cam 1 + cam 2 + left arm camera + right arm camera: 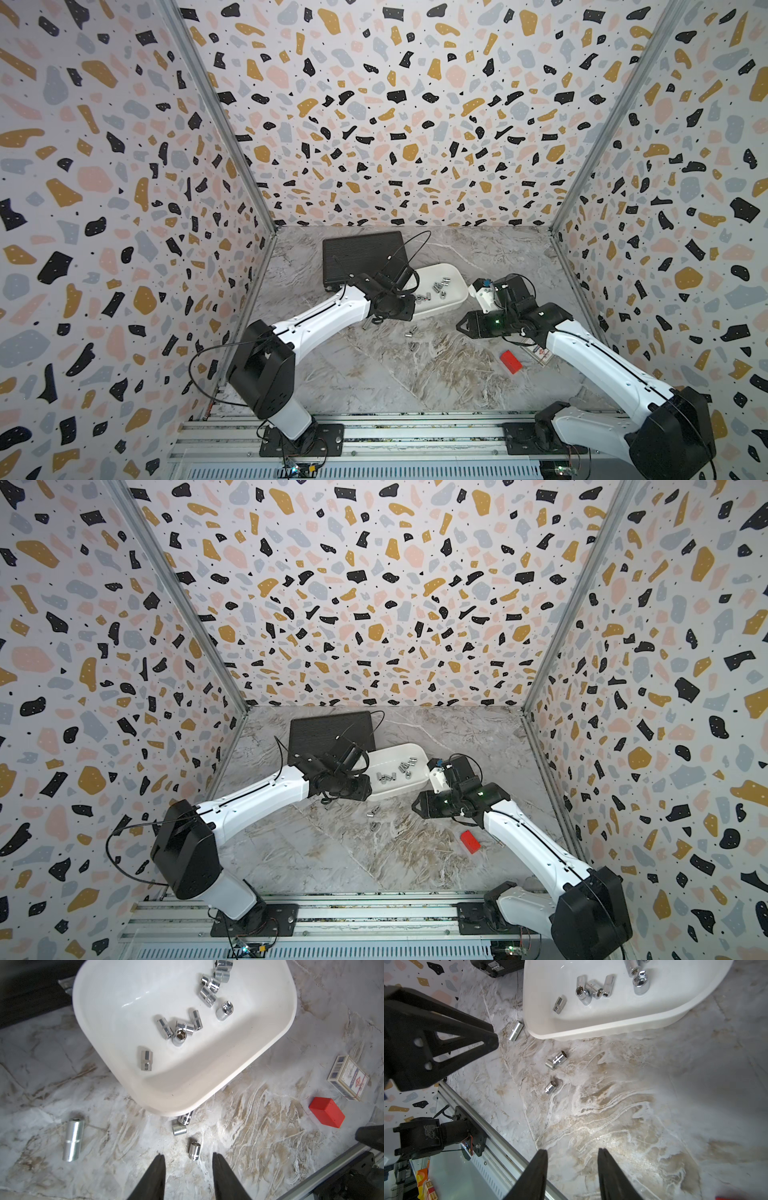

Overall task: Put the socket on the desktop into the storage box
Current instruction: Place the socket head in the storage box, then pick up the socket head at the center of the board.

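hovering over the grey-white marble-patterned surface, the left pincer has its black fingers spread w/ nothing btwn them; one short chrome socket lies on its side on the marble just ahead of the tips in the left wrist view, not gripped. two more short sockets lie touching each other right by the near rim of the white, shallow, rounded-rectangular plastic storage box, one partly hidden under that rim. a long chrome socket lies on its side apart from those three, just beside a corner of the box. inside the box approx ten chrome sockets sit in loose clusters, a few upright, most on their sides. the right pincer is spread & empty too, over bare marble, well apart from the loose sockets. a black ribbed flat case sits behind the box at its far left end; touching or not, can't tell. a small red block & a printed card box lie near each other on the surface by the right arm.
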### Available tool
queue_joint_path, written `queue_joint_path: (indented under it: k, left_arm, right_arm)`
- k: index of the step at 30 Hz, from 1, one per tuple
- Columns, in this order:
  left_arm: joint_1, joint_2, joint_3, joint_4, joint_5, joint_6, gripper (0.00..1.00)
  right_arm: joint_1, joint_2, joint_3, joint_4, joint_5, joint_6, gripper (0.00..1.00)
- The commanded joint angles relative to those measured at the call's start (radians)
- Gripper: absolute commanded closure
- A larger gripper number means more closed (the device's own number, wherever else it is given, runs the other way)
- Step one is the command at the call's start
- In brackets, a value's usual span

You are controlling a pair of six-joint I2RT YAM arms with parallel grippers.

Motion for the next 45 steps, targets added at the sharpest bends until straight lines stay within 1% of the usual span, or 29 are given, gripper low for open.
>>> queue_joint_path:
  k: [1, 7, 12, 18, 29, 45]
  left_arm:
    - [0.008, -0.070, -0.071, 0.057, 0.034, 0.021, 0.58]
    - [0.008, -0.137, -0.185, 0.103, 0.077, 0.036, 0.57]
    - [0.008, -0.153, -0.256, 0.144, 0.105, 0.027, 0.56]
    - [0.003, -0.150, -0.310, 0.199, 0.128, 0.017, 0.54]
    - [-0.035, -0.077, -0.322, 0.245, 0.104, 0.033, 0.53]
    - [-0.105, 0.051, -0.261, 0.247, 0.021, 0.094, 0.51]
  right_arm:
    - [-0.003, -0.004, 0.049, -0.042, -0.055, -0.041, 0.55]
    - [0.005, -0.023, 0.025, -0.087, -0.087, -0.065, 0.56]
    - [0.022, -0.050, -0.013, -0.109, -0.111, -0.074, 0.56]
    - [0.046, -0.080, -0.056, -0.120, -0.098, -0.074, 0.56]
    - [0.055, -0.085, -0.068, -0.114, -0.094, -0.073, 0.56]
    - [0.054, -0.117, -0.100, -0.134, -0.079, -0.076, 0.56]
